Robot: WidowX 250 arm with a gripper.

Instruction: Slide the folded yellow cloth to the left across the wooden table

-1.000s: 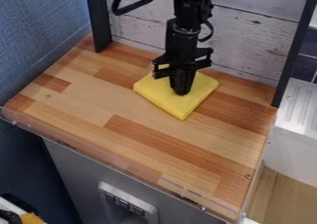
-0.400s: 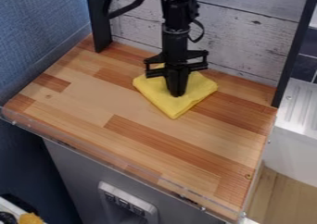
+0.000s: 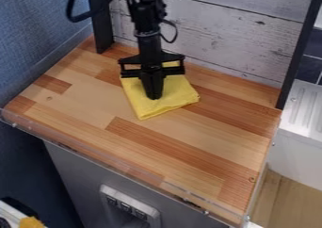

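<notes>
The black gripper [image 3: 153, 96] points down onto a folded yellow cloth [image 3: 171, 96] near the back of the wooden counter, left of its middle. Its tip meets the upper face of the cloth. The cloth lies flat, with one corner toward the front and another toward the right, and its back part is partly hidden behind the gripper.
The wooden counter [image 3: 129, 135] has a clear raised strip along its front edge. Behind it stands a whitewashed plank wall [image 3: 232, 38] between dark posts. A blue wall [image 3: 37, 29] is at the left, and a white ridged surface [image 3: 305, 109] at the right.
The gripper has moved left across the counter. The yellow cloth has shifted left with it and turned somewhat.
</notes>
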